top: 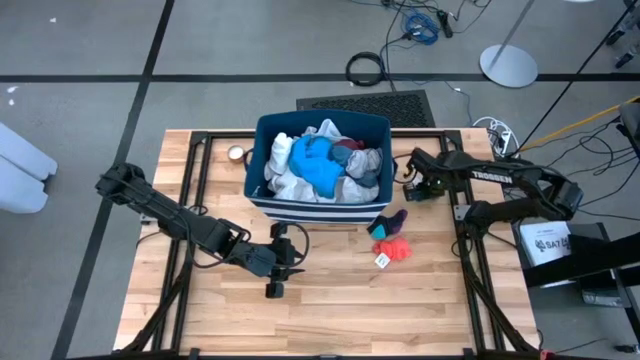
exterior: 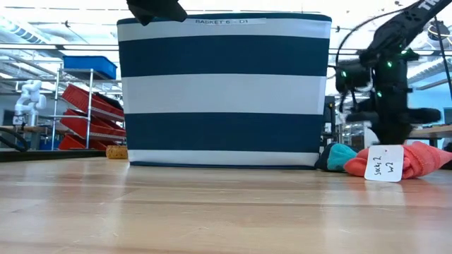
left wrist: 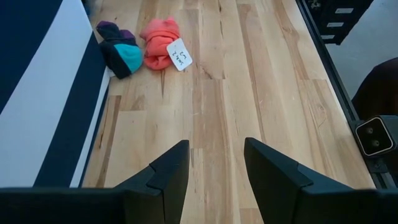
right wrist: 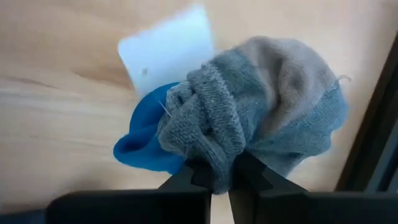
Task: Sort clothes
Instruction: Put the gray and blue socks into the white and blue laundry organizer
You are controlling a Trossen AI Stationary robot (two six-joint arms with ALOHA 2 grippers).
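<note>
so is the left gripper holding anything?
No: in its wrist view the left gripper stands open over bare table, nothing between the fingers.

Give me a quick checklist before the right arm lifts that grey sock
1. Right gripper shut on the grey sock: ok.
2. Only one item pinched: cannot tell; a blue piece and a white tag sit right against it.
3. Left gripper open, empty, over bare table: ok.
4. Striped bin upright, top open: ok.
5. Coral sock and purple-teal sock lie apart from both grippers: ok.
</note>
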